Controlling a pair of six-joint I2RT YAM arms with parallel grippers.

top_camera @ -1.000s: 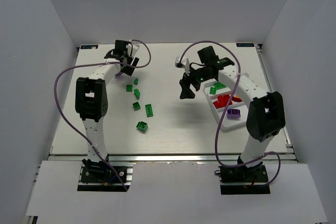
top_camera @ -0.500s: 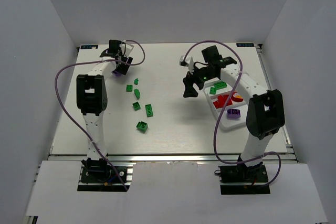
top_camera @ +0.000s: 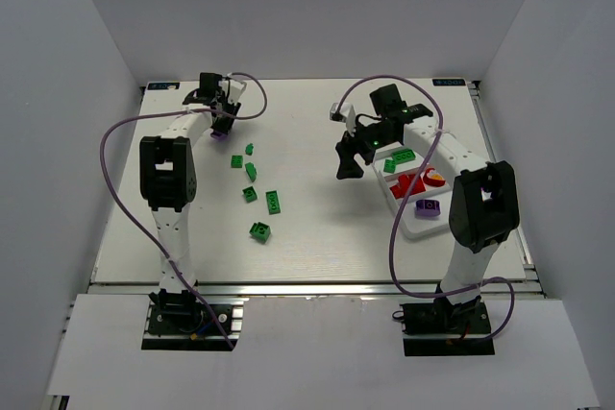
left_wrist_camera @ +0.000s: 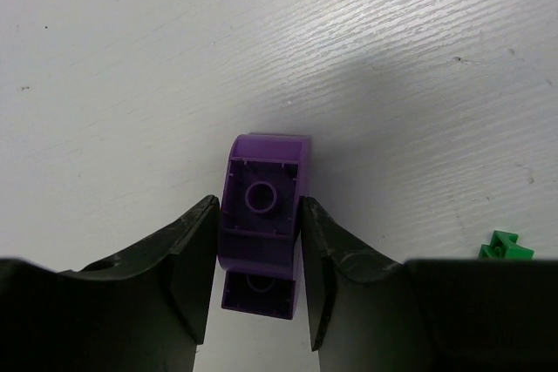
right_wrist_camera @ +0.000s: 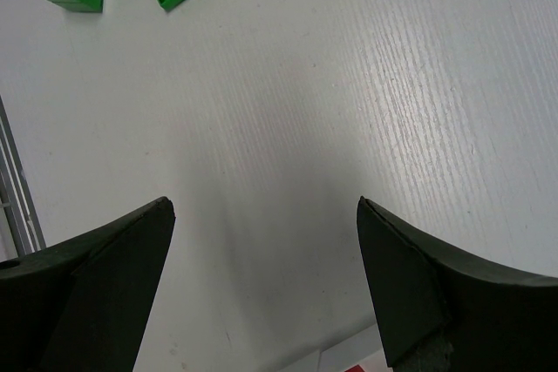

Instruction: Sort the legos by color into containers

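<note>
Moved: L gripper (top_camera: pixel 218 124) has swung left and settled over the purple brick (left_wrist_camera: pixel 261 215); R arm barely shifted.
L jaws: pinching the brick's flat sides; it sits on the table, far-left area.
Handling: prob. light, rigid, slick plastic; grip side walls.
Green bricks (top_camera: pixel 252 172): loose, mid-table.
R gripper (right_wrist_camera: pixel 261 285): fingers spread, empty, just left of tray (top_camera: pixel 411 229).

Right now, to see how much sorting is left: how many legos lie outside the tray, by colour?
Green legos: 6
Purple lego, between the fingers of the left gripper: 1
Total: 7
</note>
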